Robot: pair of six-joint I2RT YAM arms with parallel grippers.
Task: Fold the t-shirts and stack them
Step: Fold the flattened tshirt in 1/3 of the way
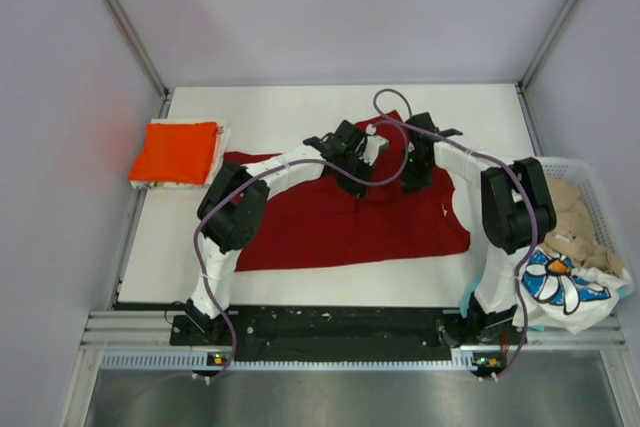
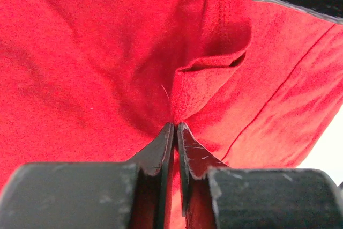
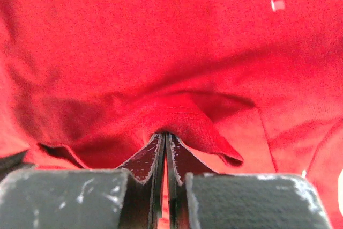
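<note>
The left gripper (image 2: 175,124) has its jaws pressed almost together, with only a sliver between them, and pinches a small ridge of the dark red t-shirt (image 2: 80,52) beside a folded hem. The right gripper (image 3: 164,134) is clamped fully on the same shirt, a ribbed edge bunched at its tips. Both grips sit close together near the far middle of the garment, which lies spread across the table (image 1: 280,112) and is not yet folded into a compact shape.

At the far left a bright orange-red t-shirt (image 1: 175,152) lies folded square on top of another folded white piece (image 1: 223,137) — that much of the stack looks done. To the right, a white lattice basket (image 1: 590,172) holds crumpled beige t-shirts (image 1: 575,212), and a white printed t-shirt (image 1: 565,287) hangs over its near edge. So the task seems under halfway: the red shirt is mid-fold and several shirts wait.

Only the overhead view shows the stack, the basket and the red shirt's whole outline. Only the wrist views show the pinches — from above, the arms hide the fingertips. The left wrist view also shows a corner of bare table past the cloth's edge.
</note>
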